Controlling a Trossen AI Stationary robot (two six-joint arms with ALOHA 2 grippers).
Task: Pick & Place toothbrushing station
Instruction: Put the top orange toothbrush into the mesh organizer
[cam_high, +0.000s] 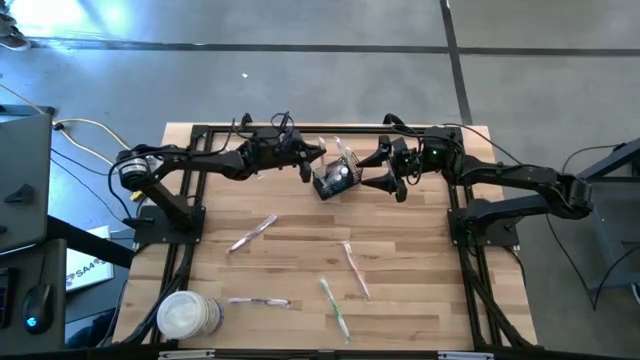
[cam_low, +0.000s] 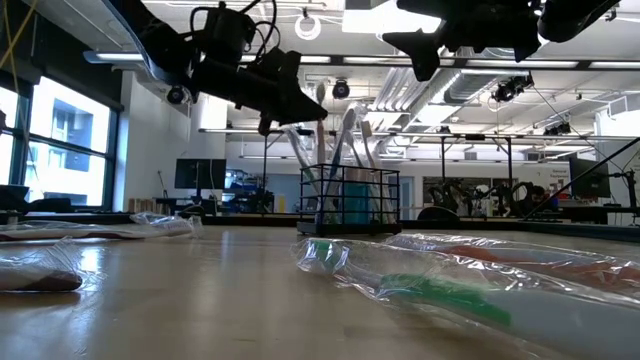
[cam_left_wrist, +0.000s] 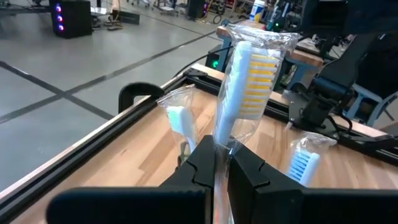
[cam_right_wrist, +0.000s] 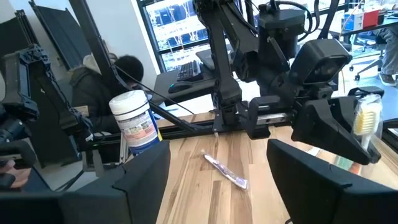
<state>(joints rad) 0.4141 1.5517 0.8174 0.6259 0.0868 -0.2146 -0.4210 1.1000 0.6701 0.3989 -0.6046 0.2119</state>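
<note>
Black fingers of the left gripper (cam_left_wrist: 221, 165) pinch a plastic-wrapped yellow toothbrush (cam_left_wrist: 249, 87) upright.
Just beside it, the black wire-mesh basket (cam_high: 335, 180) sits at the far middle of the wooden bench (cam_high: 300, 265), toothbrushes poking out; right gripper (cam_high: 392, 183) hovers on its other side, fingers spread, holding nothing. More wrapped toothbrushes (cam_high: 352, 268) lie nearer the front, white tub (cam_high: 188, 316) at the front left corner.

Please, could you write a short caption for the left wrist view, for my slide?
Left claw shut on a wrapped toothbrush with yellow bristles.
</note>
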